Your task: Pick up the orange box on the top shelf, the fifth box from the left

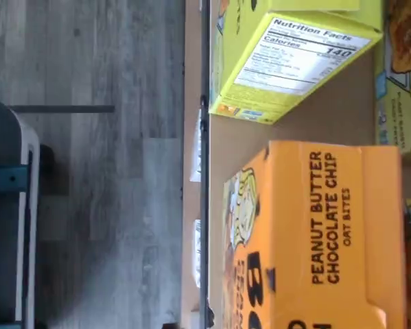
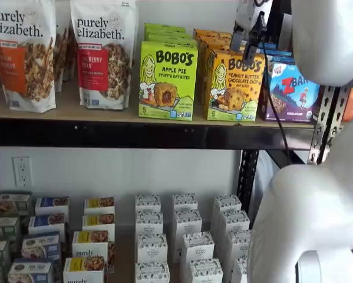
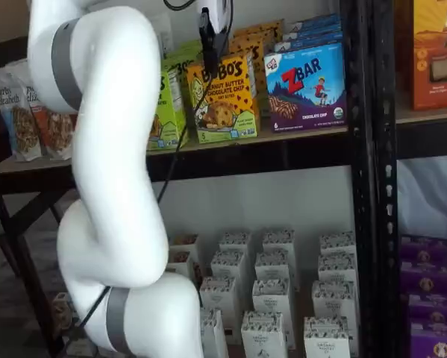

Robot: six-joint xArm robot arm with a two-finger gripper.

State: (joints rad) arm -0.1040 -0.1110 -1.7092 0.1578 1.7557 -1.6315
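So the big white arm (image 3: 104, 186) stands closest to me, bending up from the floor toward the shelves. At its tip is the gripper (image 3: 208, 41), hanging just above the front top edge of the orange box (image 3: 224, 101). In a shelf view the gripper (image 2: 251, 32) sits over the box's right top corner. I see dark fingers, but I cannot tell if they are wide or narrow, because no gap shows plainly. They are not holding anything yet.

Behind the gripper, the orange box (image 2: 234, 85) stands upright at the front of the top shelf (image 2: 105, 115), with more orange boxes lined up behind it. The wrist view looks down on its top (image 1: 315, 233).

What could go wrong? The green Apple Pie box (image 2: 168, 79) stands just beside it on one side. The blue ZBar box (image 2: 291, 88) stands just beside it on the other side. If the fingers come down a bit off to the side, I think one could poke a neighbor and tip it or push it back.

Also, the gripper looks close to the box's front edge. If it grabs only that edge, I think the box could swing, slip out, and drop to the floor. If it pushes instead of grabbing, the box could slide into the ones behind.

Farther back and lower down are small white cartons (image 2: 185, 236). A falling box might hit them.
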